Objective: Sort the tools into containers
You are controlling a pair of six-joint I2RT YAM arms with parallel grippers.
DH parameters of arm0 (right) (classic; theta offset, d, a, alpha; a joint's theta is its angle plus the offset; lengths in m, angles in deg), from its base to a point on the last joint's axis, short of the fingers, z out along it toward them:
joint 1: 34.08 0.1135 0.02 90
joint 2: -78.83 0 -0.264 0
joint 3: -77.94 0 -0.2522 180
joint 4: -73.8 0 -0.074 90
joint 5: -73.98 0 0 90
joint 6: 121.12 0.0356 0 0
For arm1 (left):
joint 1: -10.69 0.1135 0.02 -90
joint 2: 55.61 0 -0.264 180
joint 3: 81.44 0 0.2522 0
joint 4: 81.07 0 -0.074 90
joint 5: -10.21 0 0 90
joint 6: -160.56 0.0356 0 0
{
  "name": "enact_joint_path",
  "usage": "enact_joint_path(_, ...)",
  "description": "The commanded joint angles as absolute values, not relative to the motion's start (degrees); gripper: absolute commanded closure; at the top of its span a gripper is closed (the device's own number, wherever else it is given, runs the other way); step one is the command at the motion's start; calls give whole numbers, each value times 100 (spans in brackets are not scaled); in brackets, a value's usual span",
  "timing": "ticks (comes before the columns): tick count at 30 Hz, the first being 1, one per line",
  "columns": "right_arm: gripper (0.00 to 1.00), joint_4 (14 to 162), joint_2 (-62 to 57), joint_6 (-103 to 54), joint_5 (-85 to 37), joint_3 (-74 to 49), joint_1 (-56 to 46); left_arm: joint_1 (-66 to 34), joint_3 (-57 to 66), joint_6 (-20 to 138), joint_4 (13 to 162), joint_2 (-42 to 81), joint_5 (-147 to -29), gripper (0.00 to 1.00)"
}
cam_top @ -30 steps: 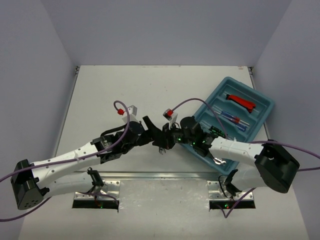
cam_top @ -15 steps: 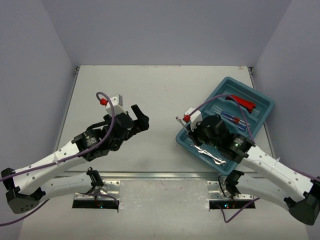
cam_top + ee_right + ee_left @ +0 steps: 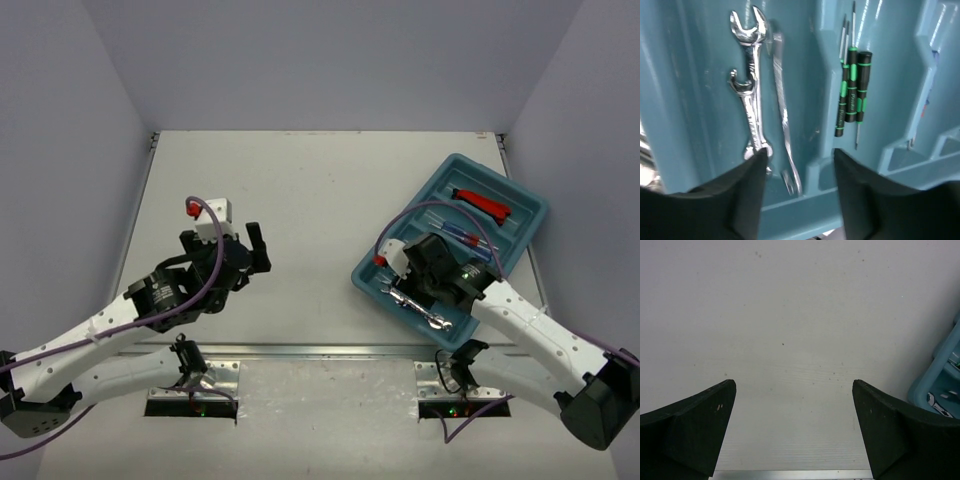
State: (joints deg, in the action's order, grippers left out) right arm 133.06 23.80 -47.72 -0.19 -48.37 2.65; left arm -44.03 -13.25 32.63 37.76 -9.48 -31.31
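White table (image 3: 320,190), teal tray (image 3: 515,232) (wrenches (image 3: 754,100), green screwdrivers (image 3: 852,95) inside), left end effector (image 3: 794,385) wide, right end effector (image 3: 799,155) parted.

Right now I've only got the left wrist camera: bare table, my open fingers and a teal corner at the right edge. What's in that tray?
Observer: The right wrist view shows silver open-end wrenches in one compartment of the teal tray. Thin green-and-black screwdrivers are in the next one.
Operator: Anything further back?
Observer: In the top view, a red-handled tool lies in the far compartment.
Operator: Where's the right gripper?
Observer: The right gripper hangs over the wrenches, jaws apart, with nothing between them.
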Motion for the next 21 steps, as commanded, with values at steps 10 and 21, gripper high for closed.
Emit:
enact_joint_path(10,1,13020,3880,-2032,1442,-3437,239,-3322,-1400,3120,4019,-1589,-2300,0)
enact_joint_path(21,1,13969,6053,-1483,2030,-2941,239,-3091,-1984,4520,4975,-3573,-2281,0)
